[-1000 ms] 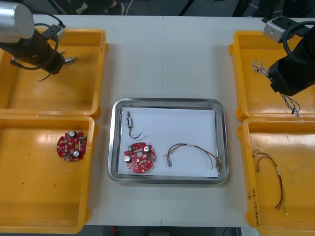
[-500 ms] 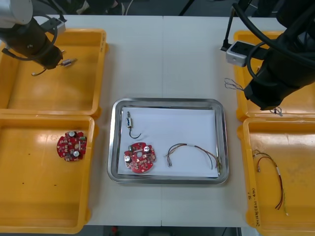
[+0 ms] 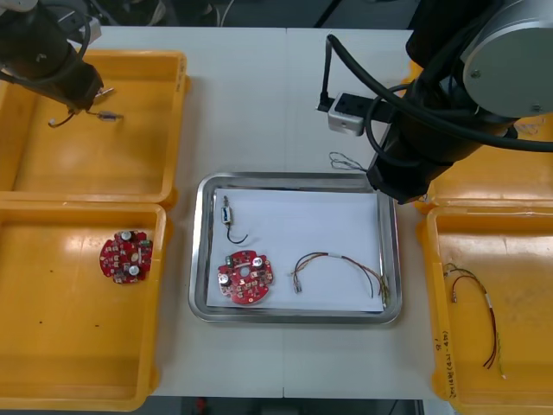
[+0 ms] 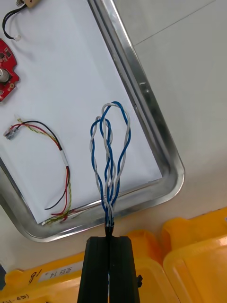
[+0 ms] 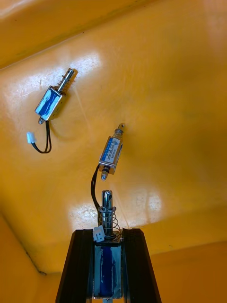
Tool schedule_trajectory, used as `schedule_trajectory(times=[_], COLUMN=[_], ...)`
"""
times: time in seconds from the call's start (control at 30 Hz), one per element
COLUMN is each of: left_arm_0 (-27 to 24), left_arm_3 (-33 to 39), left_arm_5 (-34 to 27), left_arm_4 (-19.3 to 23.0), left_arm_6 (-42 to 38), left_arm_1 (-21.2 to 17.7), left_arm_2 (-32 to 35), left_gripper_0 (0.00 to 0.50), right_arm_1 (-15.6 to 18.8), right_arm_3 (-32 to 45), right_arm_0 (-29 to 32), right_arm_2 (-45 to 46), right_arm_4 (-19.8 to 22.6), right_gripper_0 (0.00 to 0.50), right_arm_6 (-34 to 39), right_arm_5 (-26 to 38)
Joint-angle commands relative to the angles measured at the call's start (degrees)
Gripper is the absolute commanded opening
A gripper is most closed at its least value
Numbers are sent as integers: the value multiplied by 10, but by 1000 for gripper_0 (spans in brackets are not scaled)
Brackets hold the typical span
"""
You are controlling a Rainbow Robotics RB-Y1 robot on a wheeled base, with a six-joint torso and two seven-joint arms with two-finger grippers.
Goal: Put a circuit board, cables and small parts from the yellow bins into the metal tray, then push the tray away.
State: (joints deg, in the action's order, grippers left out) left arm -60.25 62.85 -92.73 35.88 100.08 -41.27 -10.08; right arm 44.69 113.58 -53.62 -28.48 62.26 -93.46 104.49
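Counter [image 3: 285, 104], tray [image 3: 390, 251] — right pincer [image 4: 109, 240] clamps the cable [image 4: 111, 151] over its edge.
Best carried inward, released low on bare white — left pincer [image 5: 108, 232] grips a metal part [image 5: 108, 208].

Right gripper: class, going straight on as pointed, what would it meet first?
Beyond the blue and white cable it holds, the right gripper would likely meet the metal tray, its white floor by the rim; depth is unclear. The left gripper holds a small metal part over a yellow bin.
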Motion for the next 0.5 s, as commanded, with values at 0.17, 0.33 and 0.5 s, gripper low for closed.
schedule_trajectory(times=[0.17,0.33,0.5], left_arm_0=[-20,-20,-21], left_arm_3=[59,78,83], left_arm_5=[-53,-68,-71], left_arm_4=[-11,-11,-11], left_arm_6=[-42,-55,-56], left_arm_1=[-32,-35,-35], left_arm_2=[37,38,42], left_gripper_0=[0,0,1], right_arm_1=[-40,-61,-81], right_arm_3=[-29,-59,-90], right_arm_0=[-32,-32,-32], right_arm_2=[-63,-65,-73], right_arm_4=[-56,-73,-85], right_gripper_0=[0,0,0], right_arm_6=[-72,-117,-135], right_arm_5=[-19,-29,-50])
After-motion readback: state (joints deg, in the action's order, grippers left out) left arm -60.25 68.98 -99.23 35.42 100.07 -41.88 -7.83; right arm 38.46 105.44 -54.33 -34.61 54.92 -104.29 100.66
